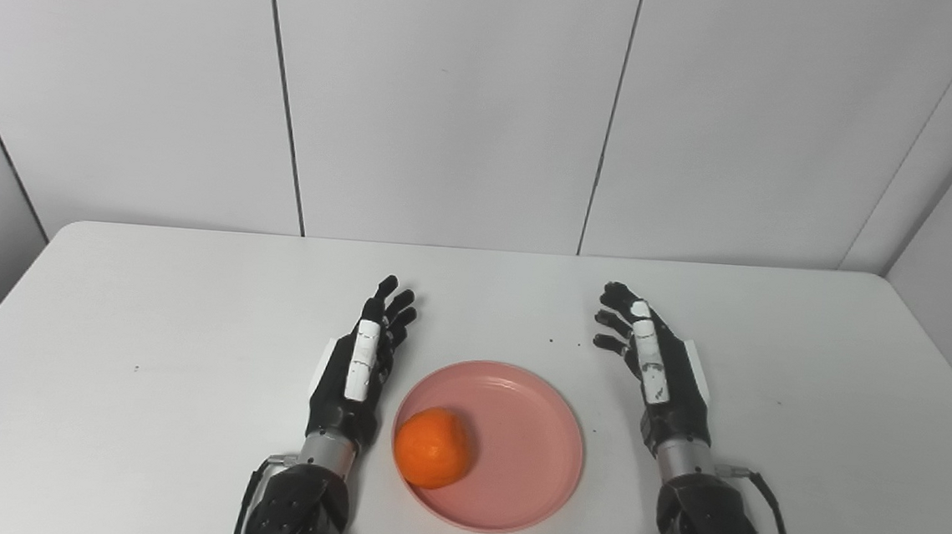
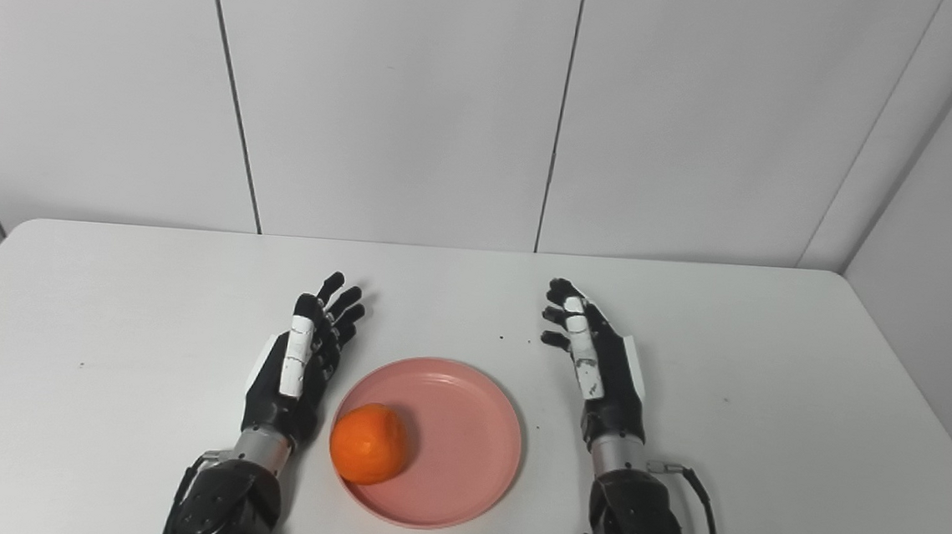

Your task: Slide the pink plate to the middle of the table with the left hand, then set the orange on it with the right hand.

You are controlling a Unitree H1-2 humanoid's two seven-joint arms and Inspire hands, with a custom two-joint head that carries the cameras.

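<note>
Orange [image 1: 432, 447] sits on pink plate [image 1: 530, 447], mid-desk [image 1: 145, 319]; left robot hand [image 1: 362, 368] and right robot hand [image 1: 655, 367] flank plate, released, empty. Task looks complete; next, likely withdraw.

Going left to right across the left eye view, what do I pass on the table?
left hand → orange, at the plate's left edge → pink plate → right hand

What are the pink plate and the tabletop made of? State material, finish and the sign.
Pink plate: likely plastic or melamine, matte, with even colour and a thin raised rim. Tabletop: probably laminate or coated board, smooth white with faint sheen and rounded corners.
</note>
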